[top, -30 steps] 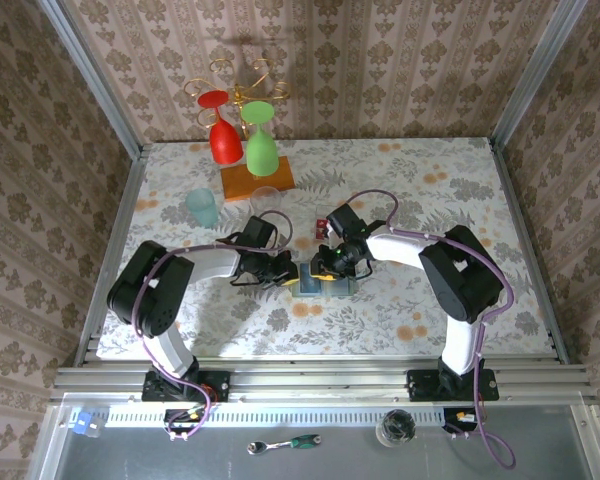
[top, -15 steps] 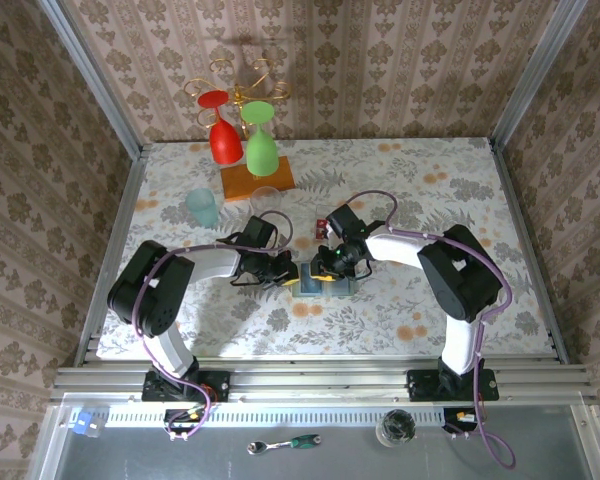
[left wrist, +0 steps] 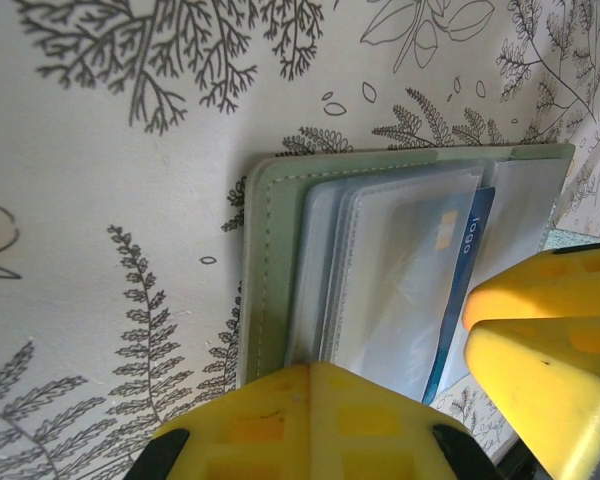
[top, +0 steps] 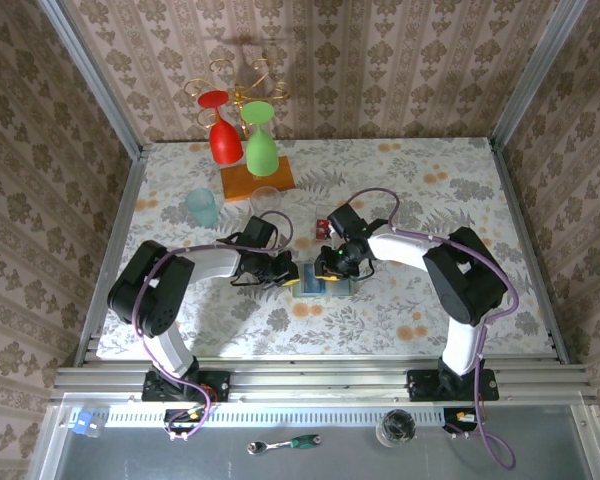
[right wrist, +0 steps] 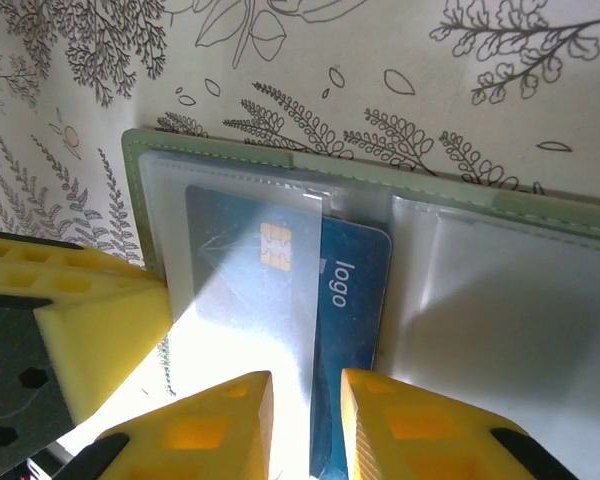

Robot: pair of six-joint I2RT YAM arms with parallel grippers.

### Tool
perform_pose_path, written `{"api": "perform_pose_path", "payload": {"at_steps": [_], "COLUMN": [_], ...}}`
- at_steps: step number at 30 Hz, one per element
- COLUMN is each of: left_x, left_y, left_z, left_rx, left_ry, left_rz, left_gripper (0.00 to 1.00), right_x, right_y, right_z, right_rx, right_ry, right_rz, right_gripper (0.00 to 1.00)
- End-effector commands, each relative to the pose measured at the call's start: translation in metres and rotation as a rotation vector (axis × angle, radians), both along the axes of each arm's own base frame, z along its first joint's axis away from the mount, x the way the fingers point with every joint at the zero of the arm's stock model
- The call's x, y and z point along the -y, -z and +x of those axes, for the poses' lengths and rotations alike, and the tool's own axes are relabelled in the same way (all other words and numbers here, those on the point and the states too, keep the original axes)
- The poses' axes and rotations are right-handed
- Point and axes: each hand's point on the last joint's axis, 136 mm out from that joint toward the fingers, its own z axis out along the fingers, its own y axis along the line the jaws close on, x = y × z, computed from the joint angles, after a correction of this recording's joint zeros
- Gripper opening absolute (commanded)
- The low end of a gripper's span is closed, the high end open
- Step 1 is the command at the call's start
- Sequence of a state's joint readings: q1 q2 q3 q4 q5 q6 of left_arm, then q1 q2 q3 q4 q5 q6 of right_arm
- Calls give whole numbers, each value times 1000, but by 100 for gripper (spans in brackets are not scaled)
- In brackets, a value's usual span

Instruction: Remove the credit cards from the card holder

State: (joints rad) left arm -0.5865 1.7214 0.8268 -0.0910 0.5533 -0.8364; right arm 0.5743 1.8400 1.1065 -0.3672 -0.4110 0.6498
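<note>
Right wrist: we see the card holder (right wrist: 220, 150) open mid-frame, its blue card (right wrist: 355, 290) poking out. Our right gripper (right wrist: 305, 388) has jaws slightly apart over it. Our left gripper (left wrist: 310, 385) is closed tight at the holder's edge.

Card holder (right wrist: 230, 150): pale sage green, stitched border, clear frosted sleeves inside. Blue credit card (right wrist: 355, 290) just ahead of right jaws: white "logo" lettering, gold chip. Jaws: yellow, grid-textured. Counter (left wrist: 100, 200): white, grey fern-and-leaf line drawing.
</note>
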Motion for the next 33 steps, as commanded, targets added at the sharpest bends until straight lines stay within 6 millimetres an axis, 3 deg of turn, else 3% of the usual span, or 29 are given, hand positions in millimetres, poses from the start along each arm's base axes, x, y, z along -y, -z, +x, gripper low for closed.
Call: {"api": "perform_pose_path", "payload": {"at_steps": [1, 9, 16, 33], "left_x": [1, 10, 22, 12], "left_y": [-18, -34, -23, 1], "left_z": [8, 11, 4, -4], "left_rx": [39, 68, 39, -7], "left_ry": [7, 35, 74, 75], "left_rz": [-8, -29, -24, 51], "left_gripper": [0, 0, 0, 0], "right_x": [2, 6, 10, 9], "right_y": [-15, -11, -9, 0], "right_z": [1, 0, 1, -1], "right_rx": [36, 17, 9, -26], "right_ry": [-8, 16, 48, 59], "right_rz": [0, -15, -5, 26], "right_gripper": [25, 27, 27, 28]}}
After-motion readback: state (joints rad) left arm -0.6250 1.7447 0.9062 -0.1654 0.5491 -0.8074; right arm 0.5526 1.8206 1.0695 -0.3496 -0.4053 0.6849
